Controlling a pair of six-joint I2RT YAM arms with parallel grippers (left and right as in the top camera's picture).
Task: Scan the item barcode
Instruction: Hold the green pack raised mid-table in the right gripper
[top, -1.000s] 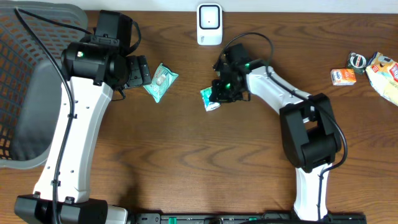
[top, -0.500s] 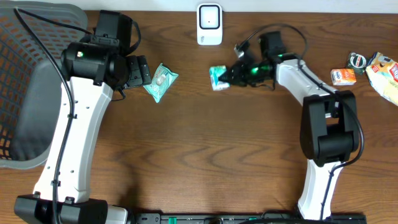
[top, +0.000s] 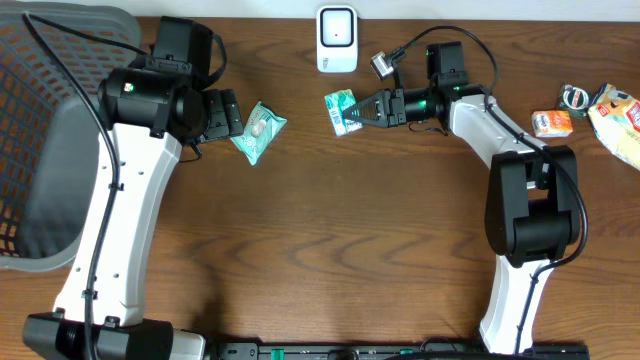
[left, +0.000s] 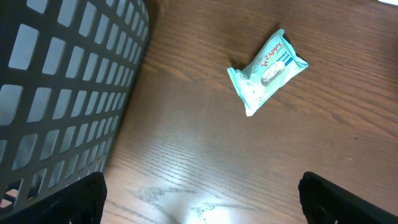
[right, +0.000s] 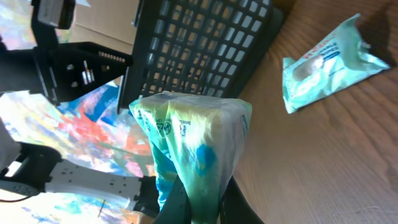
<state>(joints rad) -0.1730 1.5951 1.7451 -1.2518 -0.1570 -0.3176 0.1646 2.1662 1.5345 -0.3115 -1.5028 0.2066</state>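
Overhead view: a green plastic packet (top: 342, 110) is being held by the right gripper (top: 360, 109), with the jaws being kept pinched tight on its edge. The packet is being held off the wooden table (top: 330, 240), just on the near side of the white barcode scanner (top: 337, 38) and apart from it. In the right wrist view the packet (right: 199, 143) is being shown crumpled, with blue print, and gripped at its lower end. The left gripper (top: 228, 113) is being held with jaws wide and nothing between them. A teal wet-wipes pack (top: 257, 130) is being left flat on the table just right of that gripper, untouched. A black mesh basket (top: 50, 150) is being seen at the left edge. An orange packet (top: 552, 122) and a yellow pack (top: 618, 115) are being seen at the far right, well apart from both grippers.
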